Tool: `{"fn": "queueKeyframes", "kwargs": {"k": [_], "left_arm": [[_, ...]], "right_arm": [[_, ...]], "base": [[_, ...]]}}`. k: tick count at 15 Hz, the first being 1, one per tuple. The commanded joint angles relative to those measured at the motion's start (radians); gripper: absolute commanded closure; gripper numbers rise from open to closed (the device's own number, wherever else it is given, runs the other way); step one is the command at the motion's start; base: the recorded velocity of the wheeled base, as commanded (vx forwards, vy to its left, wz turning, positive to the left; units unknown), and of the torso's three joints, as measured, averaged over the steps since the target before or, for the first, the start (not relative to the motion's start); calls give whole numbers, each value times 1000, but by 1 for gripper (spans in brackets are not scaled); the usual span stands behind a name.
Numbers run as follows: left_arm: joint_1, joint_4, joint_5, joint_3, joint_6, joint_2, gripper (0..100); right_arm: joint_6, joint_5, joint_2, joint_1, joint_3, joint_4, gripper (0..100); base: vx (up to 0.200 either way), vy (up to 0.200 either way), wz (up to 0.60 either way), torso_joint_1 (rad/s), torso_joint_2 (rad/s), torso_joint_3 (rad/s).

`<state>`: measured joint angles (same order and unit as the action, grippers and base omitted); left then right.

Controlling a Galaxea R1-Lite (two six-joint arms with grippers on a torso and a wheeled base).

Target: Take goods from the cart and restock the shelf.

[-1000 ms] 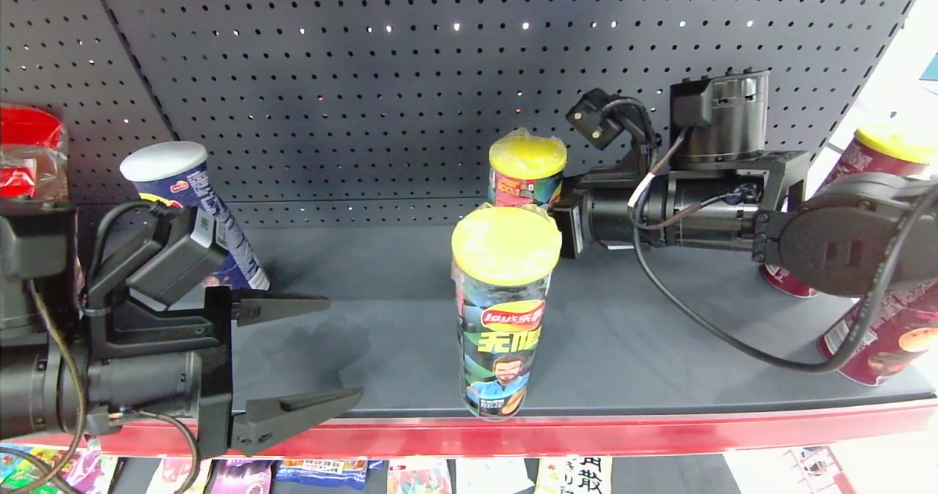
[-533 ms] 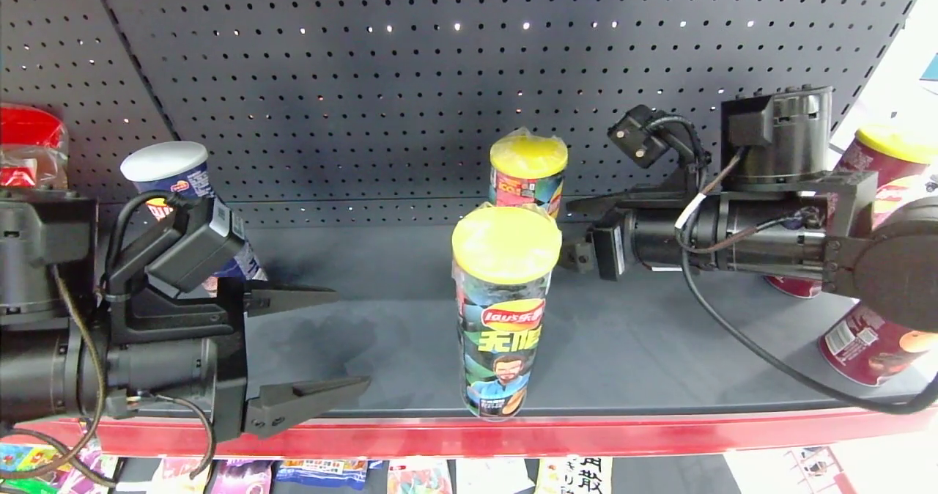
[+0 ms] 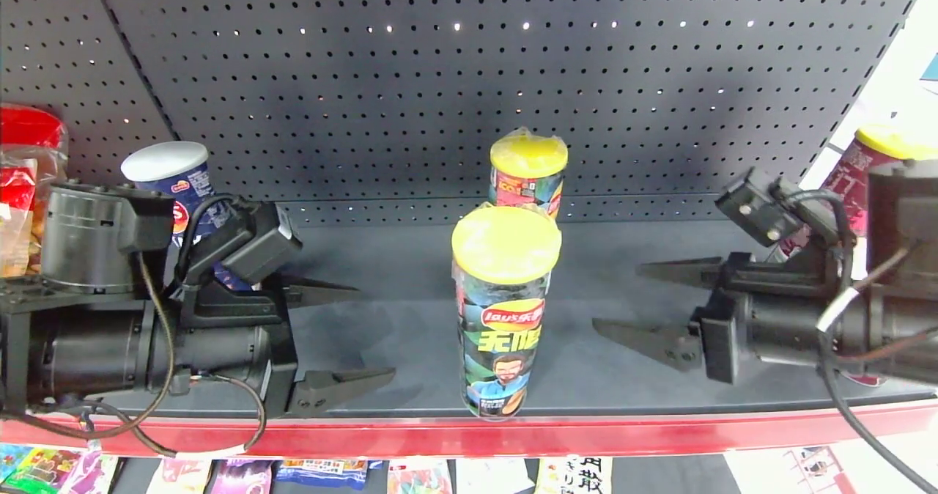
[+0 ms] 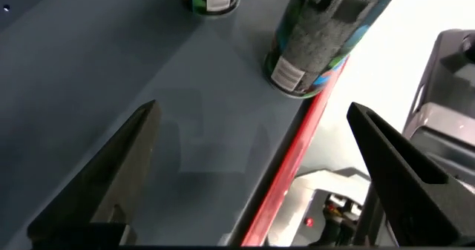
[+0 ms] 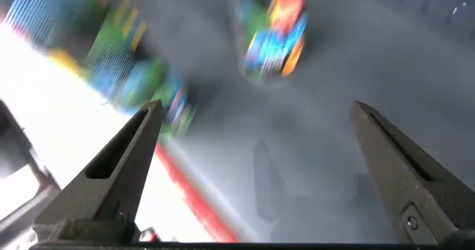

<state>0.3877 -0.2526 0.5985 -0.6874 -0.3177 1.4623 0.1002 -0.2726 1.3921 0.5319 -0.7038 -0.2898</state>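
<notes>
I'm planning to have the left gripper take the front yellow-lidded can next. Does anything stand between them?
Nothing visible does. Only bare shelf lies between the open left gripper and the front can. The white-lidded blue can stands farther back, behind the arm, off that line.

Far back, dark grey perforated metal panel [image 3: 469,76]. At far left, clear plastic jar with red lid [image 3: 22,135]. Low and near, row of colourful flat packets [image 3: 322,472].
</notes>
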Motion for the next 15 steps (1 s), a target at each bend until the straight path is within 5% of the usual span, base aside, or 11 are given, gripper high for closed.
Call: {"fn": "queueKeyframes", "kwargs": {"k": [1, 4, 9, 15], "left_arm": [[4, -1, 0, 0, -12, 44, 0], [27, -1, -5, -24, -69, 107, 0], [96, -1, -20, -72, -70, 190, 0], [99, -1, -29, -122, -70, 245, 0]], "right_arm": [[3, -10, -165, 17, 118, -3, 0], [1, -14, -335, 94, 214, -2, 0], [-4, -2, -394, 85, 214, 0, 0], [-5, 12, -389, 83, 207, -2, 0]], "base": [[0, 0, 0, 0, 0, 0], [0, 0, 0, 0, 0, 0], [0, 0, 0, 0, 0, 0], [0, 0, 0, 0, 0, 0]]}}
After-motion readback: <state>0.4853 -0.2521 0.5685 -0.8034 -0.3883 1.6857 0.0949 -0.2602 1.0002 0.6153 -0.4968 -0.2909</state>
